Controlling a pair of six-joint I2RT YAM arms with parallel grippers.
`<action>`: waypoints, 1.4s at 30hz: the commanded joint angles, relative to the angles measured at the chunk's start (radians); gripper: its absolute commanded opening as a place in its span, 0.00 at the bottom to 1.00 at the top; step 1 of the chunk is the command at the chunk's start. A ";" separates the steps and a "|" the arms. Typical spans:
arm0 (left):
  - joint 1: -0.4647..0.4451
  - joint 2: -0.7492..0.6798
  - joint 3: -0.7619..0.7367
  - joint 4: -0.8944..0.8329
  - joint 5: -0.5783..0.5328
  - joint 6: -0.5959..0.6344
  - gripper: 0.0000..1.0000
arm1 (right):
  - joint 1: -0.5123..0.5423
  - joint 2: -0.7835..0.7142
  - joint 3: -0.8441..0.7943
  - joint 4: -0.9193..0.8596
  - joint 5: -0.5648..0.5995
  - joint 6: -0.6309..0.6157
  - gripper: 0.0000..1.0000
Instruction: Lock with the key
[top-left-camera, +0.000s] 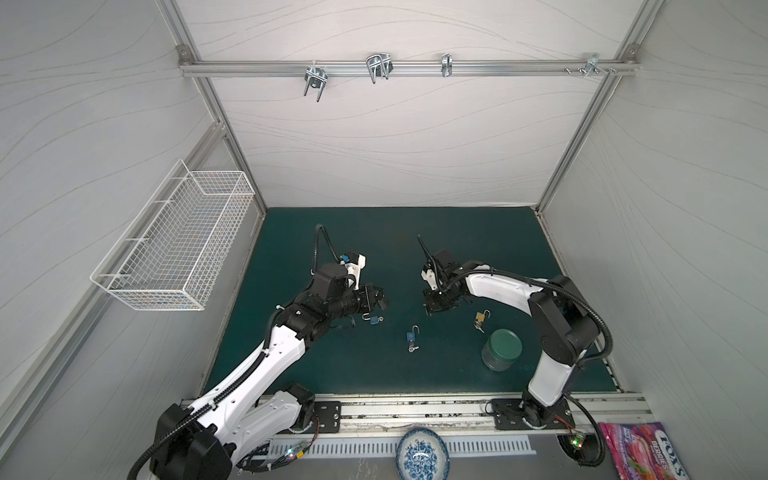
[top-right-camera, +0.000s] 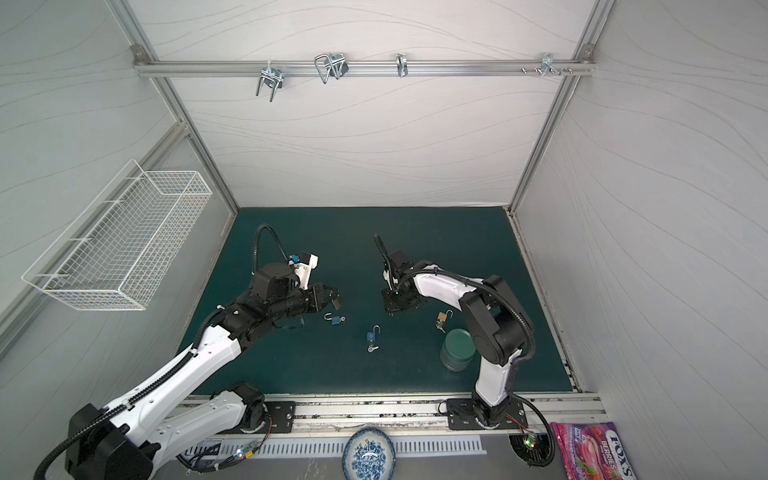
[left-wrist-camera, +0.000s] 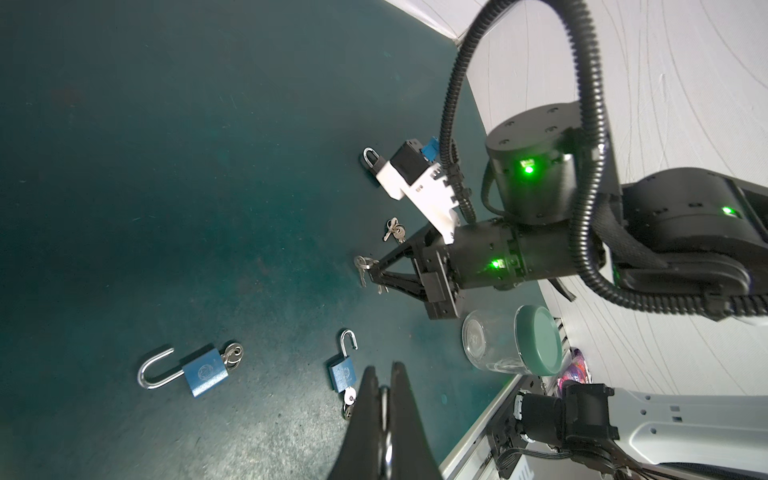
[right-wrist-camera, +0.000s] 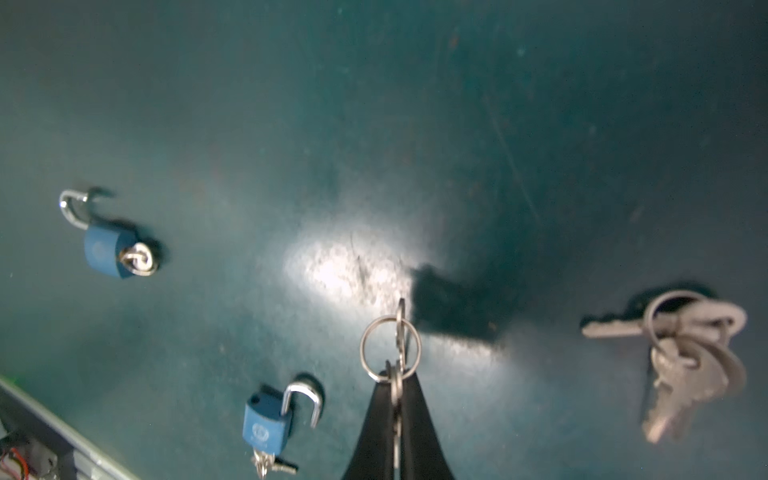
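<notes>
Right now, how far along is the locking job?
Done: right gripper is shut on a key ring, left gripper on a dark padlock, apparently. In hand: the two are apart, no key inserted. Left: inserting and turning. Blue padlocks and brass padlock lie open.

**Two white-and-black arms**

The left arm (top-left-camera: 284, 345) and right arm (top-left-camera: 498, 291) have smooth white shells between chunky black round joints. A ribbed black cable (left-wrist-camera: 453, 104) loops along each. Small green lights (left-wrist-camera: 528, 169) glow on the joints. A white bracket (left-wrist-camera: 415, 187) carries a blue plug (left-wrist-camera: 430, 147). The fingers (right-wrist-camera: 374, 428) are black and tapered. Black base plates (top-left-camera: 328, 415) show screws.
</notes>
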 joint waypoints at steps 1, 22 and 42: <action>-0.007 -0.030 0.021 0.021 -0.011 -0.014 0.00 | -0.007 0.030 0.025 -0.023 0.027 0.020 0.00; -0.005 -0.044 0.038 0.150 0.070 -0.219 0.00 | 0.011 -0.622 -0.161 0.176 0.124 -0.096 0.99; -0.203 0.008 0.243 0.148 -0.113 -0.177 0.00 | 0.261 -0.814 -0.082 0.213 0.155 -0.291 0.85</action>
